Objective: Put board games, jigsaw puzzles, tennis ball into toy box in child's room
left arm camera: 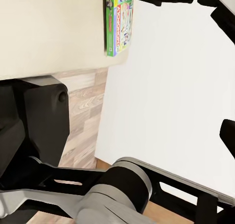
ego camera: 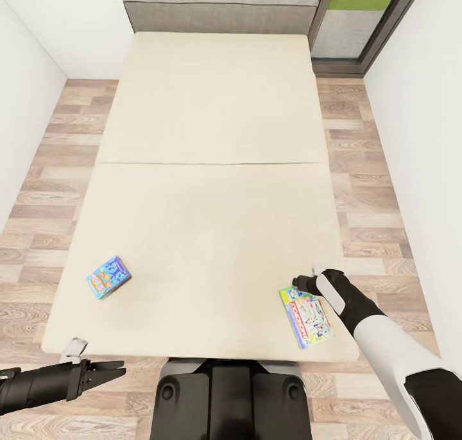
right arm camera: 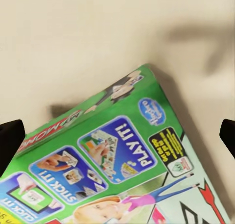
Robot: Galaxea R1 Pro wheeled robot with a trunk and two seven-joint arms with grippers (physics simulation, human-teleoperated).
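Note:
Two board games lie on the cream bed (ego camera: 212, 170) near its front edge. One is a small blue box (ego camera: 108, 277) at the left. The other is a green Monopoly box (ego camera: 306, 316) at the right, also seen from close up (right arm camera: 122, 165) and from the side (left arm camera: 119, 20). My right gripper (ego camera: 307, 274) hovers open just above the far end of the Monopoly box, with its dark fingertips (right arm camera: 11, 144) spread wide and nothing held. Low at the left, below the bed's front edge, my left gripper (ego camera: 108, 371) is open and empty.
A grey headboard (ego camera: 221, 13) closes the bed's far end. Strips of wooden floor (ego camera: 45, 183) run along both sides between the bed and the white walls. A glass door (ego camera: 359, 16) stands at the far right. My dark base (ego camera: 228, 398) touches the bed's front.

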